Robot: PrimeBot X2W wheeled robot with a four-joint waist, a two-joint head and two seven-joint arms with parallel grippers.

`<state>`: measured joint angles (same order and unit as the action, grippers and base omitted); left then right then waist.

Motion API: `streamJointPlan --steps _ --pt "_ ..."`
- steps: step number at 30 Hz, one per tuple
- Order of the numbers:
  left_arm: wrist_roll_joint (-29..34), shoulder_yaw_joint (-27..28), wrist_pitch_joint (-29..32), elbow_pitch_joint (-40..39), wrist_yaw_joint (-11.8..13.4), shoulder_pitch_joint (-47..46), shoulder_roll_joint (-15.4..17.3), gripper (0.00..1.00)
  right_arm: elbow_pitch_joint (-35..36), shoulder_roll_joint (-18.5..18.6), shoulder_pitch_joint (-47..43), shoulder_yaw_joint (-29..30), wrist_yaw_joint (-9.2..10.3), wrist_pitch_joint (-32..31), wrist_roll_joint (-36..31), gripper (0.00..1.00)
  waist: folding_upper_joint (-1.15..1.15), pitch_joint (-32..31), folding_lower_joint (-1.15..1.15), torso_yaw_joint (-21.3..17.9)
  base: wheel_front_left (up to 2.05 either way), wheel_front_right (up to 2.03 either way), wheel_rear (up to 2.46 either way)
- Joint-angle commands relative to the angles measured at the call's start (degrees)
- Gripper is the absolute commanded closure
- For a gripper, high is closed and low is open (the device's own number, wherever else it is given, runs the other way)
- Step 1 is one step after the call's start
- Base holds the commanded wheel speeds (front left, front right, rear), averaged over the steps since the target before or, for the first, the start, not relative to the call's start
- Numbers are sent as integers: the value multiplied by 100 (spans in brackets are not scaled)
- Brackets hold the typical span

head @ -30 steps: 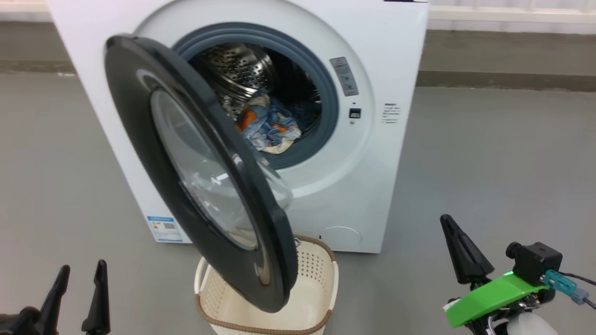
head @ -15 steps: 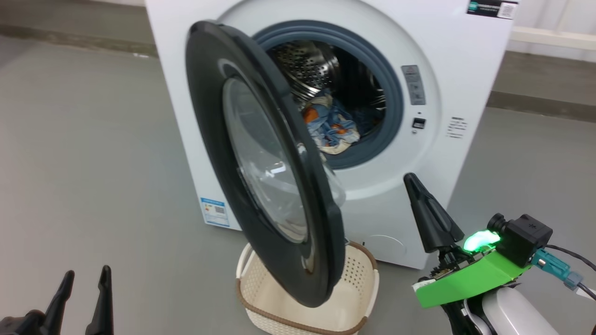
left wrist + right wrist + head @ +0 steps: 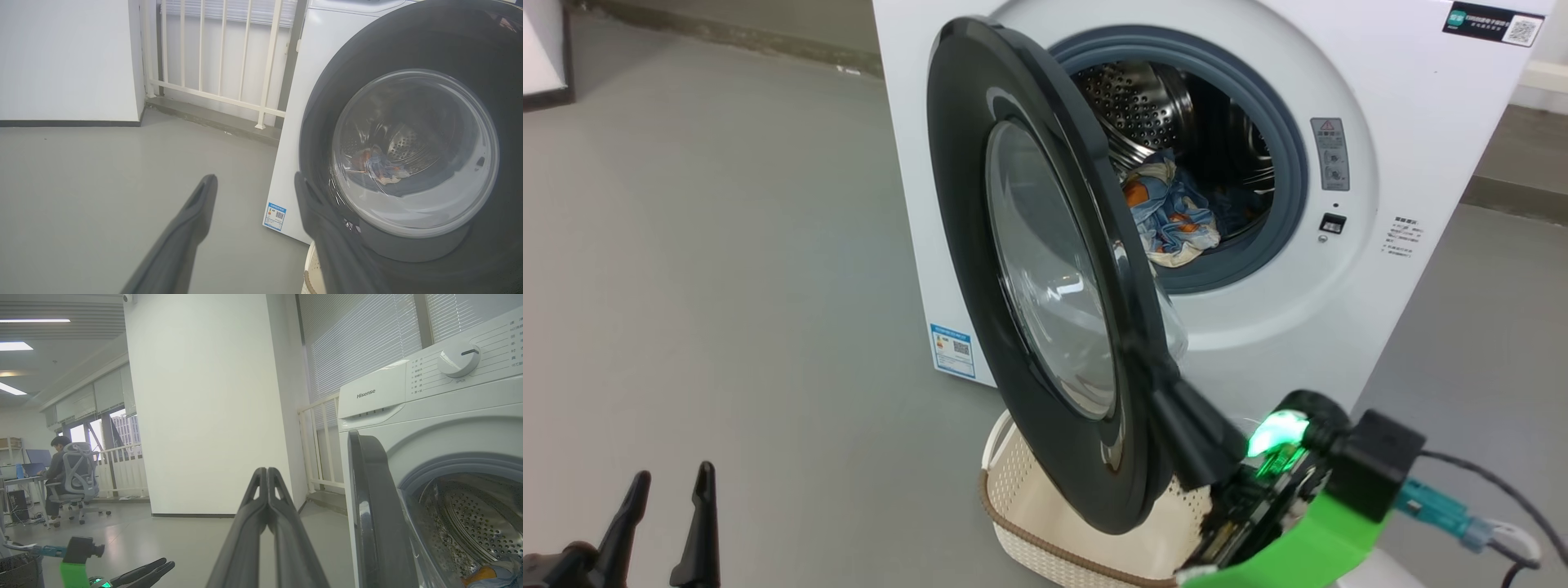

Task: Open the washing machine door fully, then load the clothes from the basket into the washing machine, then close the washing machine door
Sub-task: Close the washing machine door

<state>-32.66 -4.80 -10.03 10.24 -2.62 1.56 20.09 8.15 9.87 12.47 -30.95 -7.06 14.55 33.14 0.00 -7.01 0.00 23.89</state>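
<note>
The white washing machine (image 3: 1347, 318) stands with its black-rimmed door (image 3: 1045, 278) swung about halfway out. The clothes (image 3: 1172, 216), blue and orange, lie in the steel drum (image 3: 1143, 98), and through the door glass (image 3: 408, 155) they show as a bundle (image 3: 378, 163). Under the door sits the cream basket (image 3: 1029, 490), the visible part of its inside bare. My right gripper (image 3: 1168, 396) is shut on nothing, its fingers against the door's lower free edge; I cannot tell whether they touch. The door edge (image 3: 367, 506) stands just left of that gripper (image 3: 266, 470). My left gripper (image 3: 668, 486) is open, low on the left.
Grey floor spreads to the left of the machine. A white pillar (image 3: 204, 404) and a white railing (image 3: 220, 61) stand behind. A person (image 3: 59, 469) sits at a desk far off. My left gripper (image 3: 143, 572) shows low in the right wrist view.
The head camera has swung, so the machine sits further right in the picture. My shut right gripper has moved left from beside the machine to the door's lower edge. The left gripper has moved sideways.
</note>
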Motion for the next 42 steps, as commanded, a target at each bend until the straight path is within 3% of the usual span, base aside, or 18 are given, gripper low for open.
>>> streamJointPlan --steps 1,3,19,29,42 --pt "-27 221 -36 -176 29 -227 158 0 106 47 183 -161 -43 45 -16 100 0 22 0 24 0 0 0" --pt "-37 216 -50 -174 33 -234 159 0 -209 228 221 -620 -43 45 -138 100 0 34 0 47 0 0 0" --pt "-84 146 -83 -200 67 -269 120 0 -1945 216 559 -1838 -43 45 6 100 0 134 0 157 0 0 0" --pt "-113 98 -125 -185 67 -299 96 0 -2562 174 777 -1948 -43 45 145 100 0 206 0 219 0 0 0" --pt "-146 26 -134 -159 63 -360 93 0 -2961 264 872 -1488 -43 45 99 100 0 321 0 315 0 0 0"
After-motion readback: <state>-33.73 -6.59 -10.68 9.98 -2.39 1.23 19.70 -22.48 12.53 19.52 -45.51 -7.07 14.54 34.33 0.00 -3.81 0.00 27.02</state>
